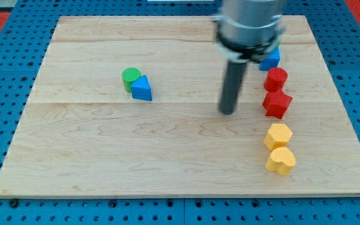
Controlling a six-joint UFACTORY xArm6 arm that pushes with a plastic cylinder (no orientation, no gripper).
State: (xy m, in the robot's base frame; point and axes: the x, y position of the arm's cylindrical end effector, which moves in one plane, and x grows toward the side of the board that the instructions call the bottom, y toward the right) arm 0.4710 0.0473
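Note:
My tip rests on the wooden board, right of centre. The nearest block is the red star-shaped block, a short way to the tip's right, with a gap between them. Above that one sits a red cylinder, and higher still a blue block partly hidden behind the arm, with a sliver of green beside it. Below the red pair lie a yellow hexagonal block and a yellow heart-shaped block. Far to the tip's left, a green cylinder touches a blue triangular block.
The board lies on a blue pegboard surface that surrounds it on all sides. The arm's grey body hangs over the board's top right part and hides what is behind it.

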